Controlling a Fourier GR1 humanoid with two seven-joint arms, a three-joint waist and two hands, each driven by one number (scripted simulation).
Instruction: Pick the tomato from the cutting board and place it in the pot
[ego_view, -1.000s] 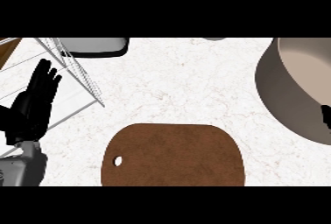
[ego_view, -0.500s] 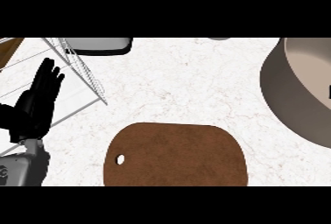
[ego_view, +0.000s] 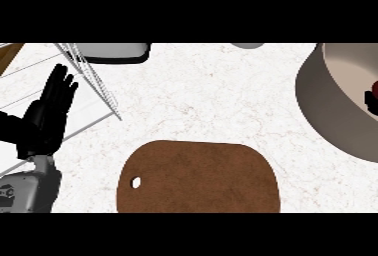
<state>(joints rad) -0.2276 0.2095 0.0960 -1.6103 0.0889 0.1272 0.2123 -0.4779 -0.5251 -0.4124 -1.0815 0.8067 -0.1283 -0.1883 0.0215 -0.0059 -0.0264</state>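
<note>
Cutting board (ego_view: 198, 177): brown, rounded, with a small pale hole near its left edge; lies flat on the white marbled counter (ego_view: 207, 95) in the lower middle of the head view. Nothing rests on its visible surface.

Pot (ego_view: 332, 107): large, grey-beige wall, pale inside; sits at the view's right, cut off by the frame's edge, well apart from the board.

Tomato (ego_view: 375, 88): only a small dark red patch shows, at the extreme right edge, inside the pot's rim. Shape and stem cannot be made out; it is probably the tomato, but too little shows to be sure.

Right hand (ego_view: 372, 103): a sliver of black just below the red patch, over the pot's interior. Whether its fingers grip the red thing cannot be told.

Left hand (ego_view: 46, 117): black, fingers straight and pointing up, holding nothing; shows at the view's left edge above its grey forearm, in front of a white wire rack (ego_view: 88, 82).

Dark-rimmed grey object (ego_view: 114, 51): at the top edge, beside the rack.
</note>
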